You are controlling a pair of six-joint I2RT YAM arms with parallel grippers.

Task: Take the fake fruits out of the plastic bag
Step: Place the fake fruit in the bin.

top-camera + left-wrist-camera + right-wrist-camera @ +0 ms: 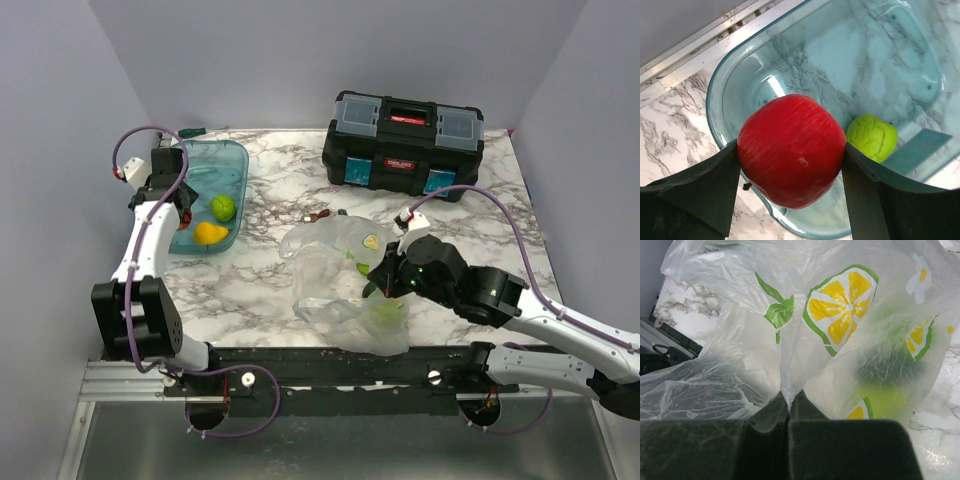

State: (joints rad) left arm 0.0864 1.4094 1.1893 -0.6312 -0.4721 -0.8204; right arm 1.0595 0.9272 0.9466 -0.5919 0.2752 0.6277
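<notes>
Left end effector [790,165] grips a red fruit [790,145] above the teal tub [215,165] at the left edge of the bench [260,285]. A lime-green fruit [223,207] and a yellow fruit [210,233] lie inside the tub. Right end effector [788,402], closed, pinches a fold of the plastic bag [735,330] near the front edge. Blurred green shapes [882,392] show through the bag.

soft, even light falls from above in the top view, which is bright and sharp, with only faint shadows beside the toolbox [404,140]. in the left wrist view the red fruit [791,150] is crisp with a small white highlight, the teal tub [735,95] shows pale streaks of glare, and the left gripper's fingers [690,200] are dark. in the right wrist view the plastic bag [740,315] is nearly washed out, a green shape [885,390] behind it is hazy, and the right gripper's fingers [840,450] are dim and blurred.
</notes>
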